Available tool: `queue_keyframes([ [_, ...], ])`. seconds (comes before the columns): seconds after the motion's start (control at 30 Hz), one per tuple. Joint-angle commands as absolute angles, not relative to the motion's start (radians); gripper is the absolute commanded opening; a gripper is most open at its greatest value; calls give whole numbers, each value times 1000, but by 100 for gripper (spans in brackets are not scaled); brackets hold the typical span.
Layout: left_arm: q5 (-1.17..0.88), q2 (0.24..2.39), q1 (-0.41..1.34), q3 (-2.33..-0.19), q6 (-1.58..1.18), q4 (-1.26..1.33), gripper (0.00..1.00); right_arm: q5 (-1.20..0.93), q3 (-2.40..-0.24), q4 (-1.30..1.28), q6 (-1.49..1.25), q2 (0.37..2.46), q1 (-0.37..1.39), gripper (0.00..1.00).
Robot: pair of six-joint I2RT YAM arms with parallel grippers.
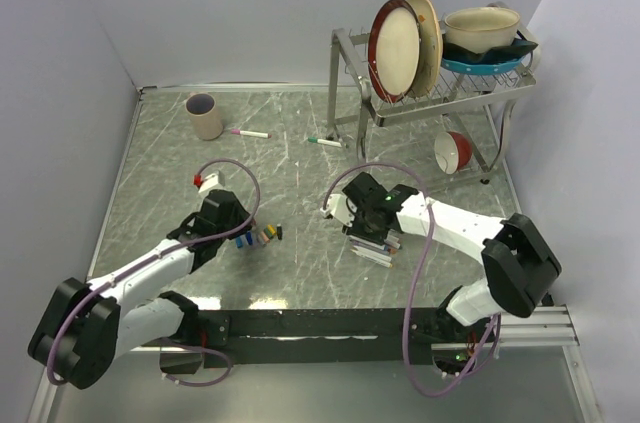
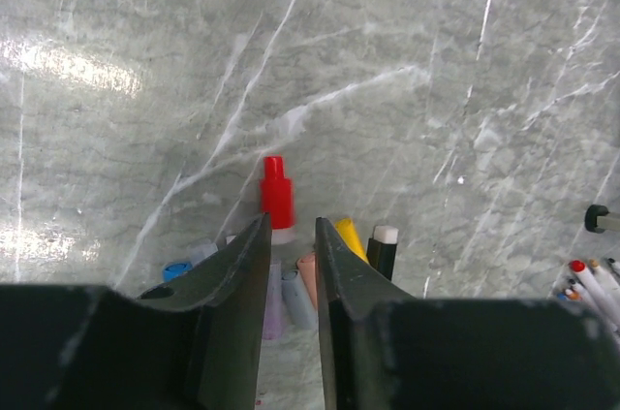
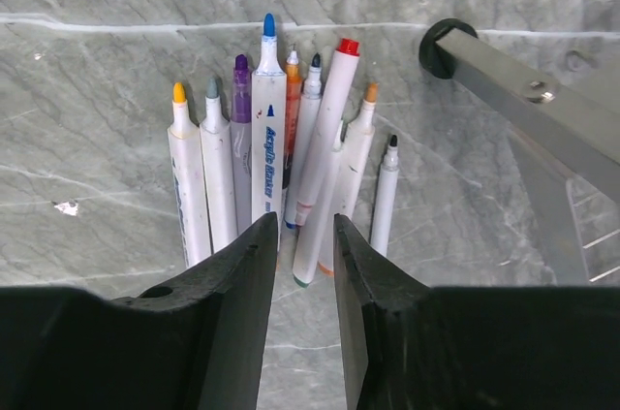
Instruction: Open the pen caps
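left gripper [image 2: 291,226] is a bit open and empty, just over the loose caps [image 2: 277,192]. right gripper [image 3: 305,223], empty too, is over the bare pens [image 3: 266,139]. two capped pens [image 1: 247,132] wait far off; reach for one next.

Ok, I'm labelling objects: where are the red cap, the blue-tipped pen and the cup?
red cap [image 2: 277,201]: left wrist view, its wide body.
blue-tipped pen [image 3: 265,148]: right wrist view, mid barrel.
cup [image 1: 206,123]: top view, outer wall.
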State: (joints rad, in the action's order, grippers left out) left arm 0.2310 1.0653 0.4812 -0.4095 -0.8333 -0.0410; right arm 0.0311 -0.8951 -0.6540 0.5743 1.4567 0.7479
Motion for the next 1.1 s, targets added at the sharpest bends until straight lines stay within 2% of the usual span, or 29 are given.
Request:
queue_keyframes([
  [0.0,215,1083,476,-443,-841,-12,34,8,-891,-646,586,1399,738,38],
  [0.13,225,1080,476,-460,-844,-32,40,3,-890,-644,589,1364,736,38],
  [0.3,236,1116,459,-564,-807,-44,64,-34,-890,-635,589,1302,735,41],
  [0.33,218,1140,451,-590,-799,-46,68,-35,-888,-631,589,1278,733,45],
  [0.37,209,1164,439,-647,-793,-46,76,-41,-882,-626,588,1266,735,46],
  [0.47,152,1290,385,-774,-814,-40,87,-60,-876,-614,588,1220,733,51],
  [0.53,150,1412,351,-860,-844,-96,88,-71,-876,-612,589,1197,735,53],
  [0.67,297,1645,337,-1227,-981,-362,88,-77,-871,-611,592,1177,735,54],
  [0.8,389,1911,337,-1535,-1046,-598,83,-77,-870,-612,598,1163,741,54],
  [0.9,503,2088,331,-1797,-1141,-848,68,-78,-868,-609,595,1146,741,55],
  [0.93,527,2130,328,-1927,-1167,-903,57,-75,-864,-609,597,1143,744,54],
  [0.97,537,2170,327,-1978,-1166,-979,56,-72,-864,-606,595,1140,744,55],
  [1.07,528,2253,319,-2065,-1135,-986,56,-58,-861,-603,594,1137,747,55],
])
